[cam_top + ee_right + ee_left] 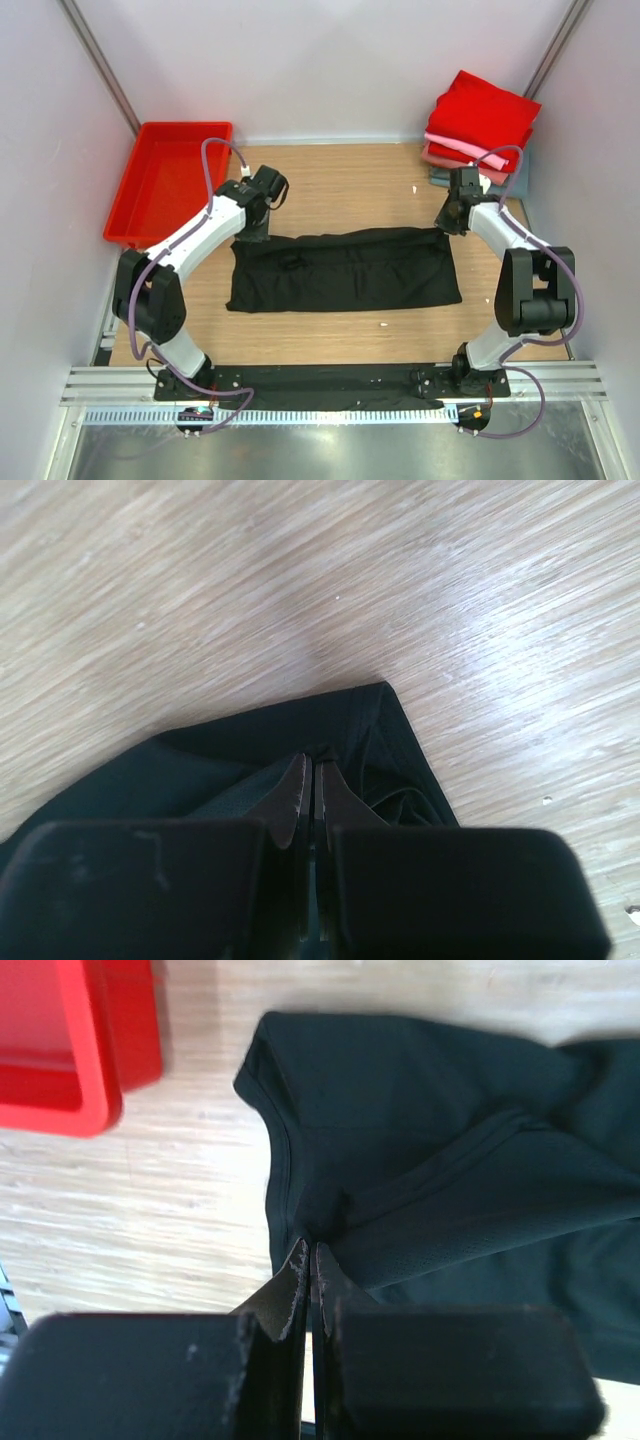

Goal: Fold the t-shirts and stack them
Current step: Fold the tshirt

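black t-shirt flat on worktop | left gripper pinched closed on its 10 o'clock corner, right gripper likewise at 2 o'clock | risk: thin pinch may slip, fold goes skew

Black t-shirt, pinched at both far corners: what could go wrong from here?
1. The left gripper and right gripper each pinch only a sliver of the black t-shirt; a corner may slip out on lifting.
2. The right gripper works close to the folded stack and could nudge it.
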Available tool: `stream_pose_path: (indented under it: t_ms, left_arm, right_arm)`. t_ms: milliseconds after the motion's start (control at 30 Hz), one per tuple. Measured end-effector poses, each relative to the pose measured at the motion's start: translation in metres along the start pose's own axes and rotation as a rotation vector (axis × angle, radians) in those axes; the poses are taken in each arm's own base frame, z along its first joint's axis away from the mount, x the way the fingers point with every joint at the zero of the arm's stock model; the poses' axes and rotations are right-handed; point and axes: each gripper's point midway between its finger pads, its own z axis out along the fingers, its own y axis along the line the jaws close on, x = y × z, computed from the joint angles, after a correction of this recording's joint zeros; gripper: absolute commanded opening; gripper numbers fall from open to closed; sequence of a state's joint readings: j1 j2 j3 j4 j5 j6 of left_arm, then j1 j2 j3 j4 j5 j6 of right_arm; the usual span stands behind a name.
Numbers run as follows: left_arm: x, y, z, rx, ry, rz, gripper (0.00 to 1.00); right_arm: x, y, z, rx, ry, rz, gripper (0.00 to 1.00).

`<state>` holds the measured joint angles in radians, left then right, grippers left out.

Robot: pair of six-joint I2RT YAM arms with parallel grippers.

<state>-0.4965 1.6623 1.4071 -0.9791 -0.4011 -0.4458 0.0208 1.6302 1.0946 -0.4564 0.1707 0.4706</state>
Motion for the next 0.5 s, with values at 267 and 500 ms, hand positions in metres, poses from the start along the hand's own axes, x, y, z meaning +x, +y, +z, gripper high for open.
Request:
stream_pose_path:
  t_ms: [267,500]
  left_arm:
    - [0.023,-0.002,0.000,-0.007,0.019,-0.004,0.00]
    - [0.033,-0.002,0.001,-0.038,0.026,0.003,0.04]
  right_arm:
    - [-0.005,-0.005,-0.021,-0.010,-0.060,0.012,0.01]
    - [0.019,-0.019,-0.020,0.016,-0.030,0.012,0.08]
